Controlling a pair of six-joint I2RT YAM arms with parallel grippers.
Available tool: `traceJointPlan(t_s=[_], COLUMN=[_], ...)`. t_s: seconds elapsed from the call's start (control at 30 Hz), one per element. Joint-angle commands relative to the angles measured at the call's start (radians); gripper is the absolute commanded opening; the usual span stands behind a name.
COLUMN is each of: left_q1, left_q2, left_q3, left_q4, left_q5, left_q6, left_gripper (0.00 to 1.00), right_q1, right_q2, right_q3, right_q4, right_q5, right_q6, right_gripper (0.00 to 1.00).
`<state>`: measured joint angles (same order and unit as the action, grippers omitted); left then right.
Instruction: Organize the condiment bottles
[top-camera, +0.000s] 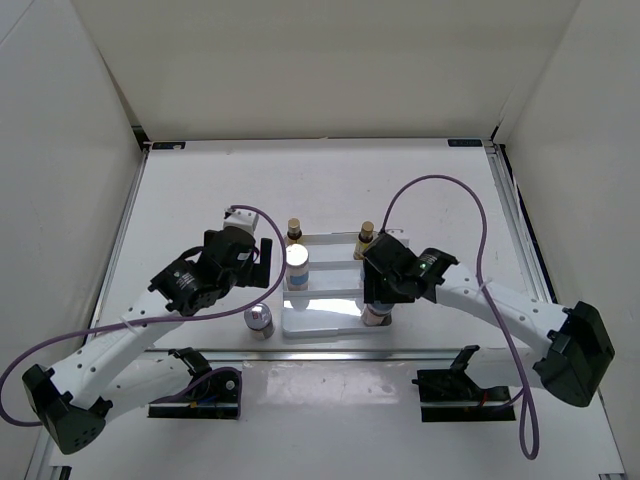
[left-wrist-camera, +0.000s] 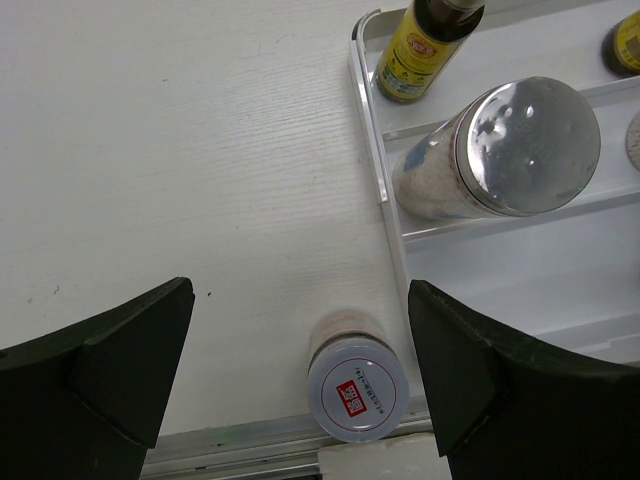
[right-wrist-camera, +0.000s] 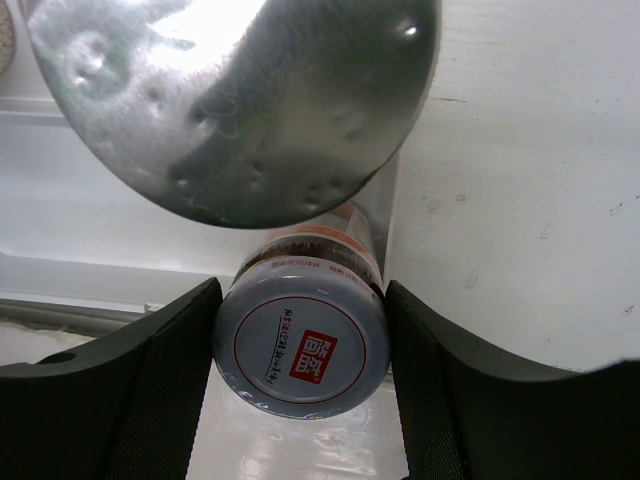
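Two dark-amber bottles (top-camera: 294, 232) (top-camera: 366, 236) stand on the back step of the white tray (top-camera: 320, 322). A white bottle with a silver lid (top-camera: 297, 262) stands on the middle step at the left. A short jar (top-camera: 259, 320) stands on the table just left of the tray; it also shows in the left wrist view (left-wrist-camera: 357, 390). My left gripper (left-wrist-camera: 300, 330) is open above it, fingers wide apart on either side. My right gripper (right-wrist-camera: 300, 345) is shut on the other short jar (right-wrist-camera: 300, 355) at the tray's front right end (top-camera: 377, 316). The second white bottle's lid (right-wrist-camera: 240, 100) is right behind it.
A metal rail (top-camera: 320, 352) runs along the table's near edge, just in front of the tray and the loose jar. White walls close the table in at the back and sides. Purple cables loop from both arms.
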<state>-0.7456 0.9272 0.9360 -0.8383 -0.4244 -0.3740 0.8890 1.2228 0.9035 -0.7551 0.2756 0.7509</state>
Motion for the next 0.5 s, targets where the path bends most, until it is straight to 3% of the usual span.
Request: traceJointPlan(t_s=[0.0, 0.03, 0.13, 0.17, 0.47], left_q1=[-0.005, -0.005, -0.005, -0.005, -0.005], left_q2=[0.002, 0.002, 0.002, 0.002, -0.091], left_q3=[0.035, 0.035, 0.015, 0.015, -0.135], left_q4=[-0.002, -0.002, -0.002, -0.014, -0.024], left_q5=[0.007, 0.018, 0.061, 0.079, 0.283], left_q6=[0.006, 0.006, -0.025, -0.058, -0.288], left_gripper=[1.0, 1.0, 1.0, 1.0, 1.0], right_q1=[0.01, 0.01, 0.033, 0.033, 0.054], right_q2=[0.001, 0.012, 0.012, 0.012, -0.109], right_q3=[0.044, 0.044, 0.066, 0.066, 0.13], right_q4=[0.013, 0.013, -0.009, -0.027, -0.076], right_q5=[0.042, 0.042, 0.042, 0.057, 0.08], right_q6=[0.025, 0.025, 0.025, 0.036, 0.016], right_gripper=[0.33, 0.5, 0.84, 1.0, 1.0])
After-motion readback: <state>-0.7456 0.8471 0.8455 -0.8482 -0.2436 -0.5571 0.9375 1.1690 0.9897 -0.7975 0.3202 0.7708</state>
